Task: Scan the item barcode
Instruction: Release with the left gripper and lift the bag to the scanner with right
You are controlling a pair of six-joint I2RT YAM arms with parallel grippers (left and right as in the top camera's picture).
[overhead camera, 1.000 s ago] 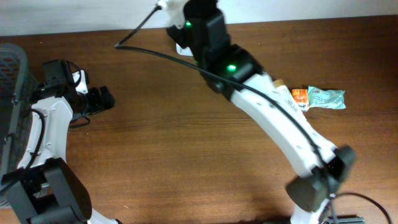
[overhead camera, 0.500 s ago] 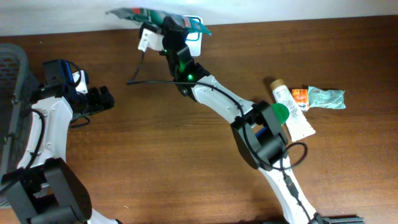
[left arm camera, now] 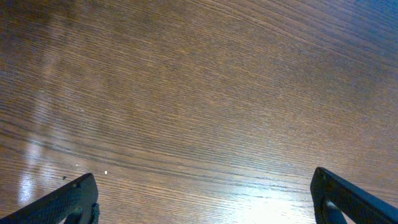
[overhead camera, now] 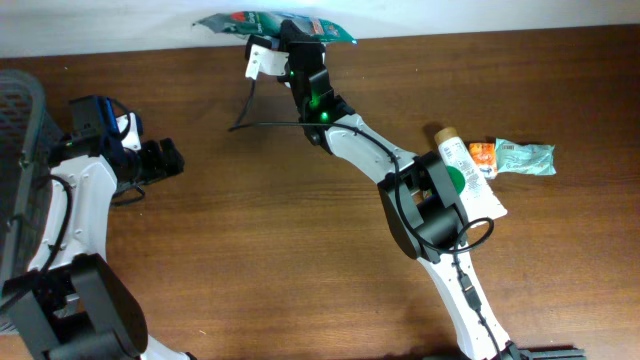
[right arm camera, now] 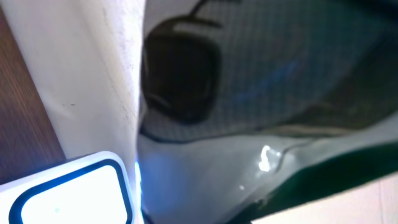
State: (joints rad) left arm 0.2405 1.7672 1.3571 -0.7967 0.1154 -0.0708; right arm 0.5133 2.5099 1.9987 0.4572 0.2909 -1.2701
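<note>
A green foil packet (overhead camera: 270, 24) is held up at the table's back edge, with my right gripper (overhead camera: 293, 38) shut on it. In the right wrist view the packet's silvery underside (right arm camera: 261, 93) fills the frame, close above a white scanner pad with a glowing blue rim (right arm camera: 62, 196). The scanner is hidden under the arm in the overhead view. My own right fingers do not show in the wrist view. My left gripper (overhead camera: 165, 160) hovers at the left side over bare wood, open (left arm camera: 205, 208), nothing between its black fingertips (left arm camera: 71, 199).
A cream tube (overhead camera: 470, 185), an orange packet (overhead camera: 482, 154) and a teal packet (overhead camera: 526, 157) lie at the right. A black mesh basket (overhead camera: 18, 110) stands at the far left edge. A black cable (overhead camera: 262, 125) loops over the right arm.
The right arm has moved down at the back edge, and the green packet has come into view and shifted a little to the right. The left arm has not moved.
</note>
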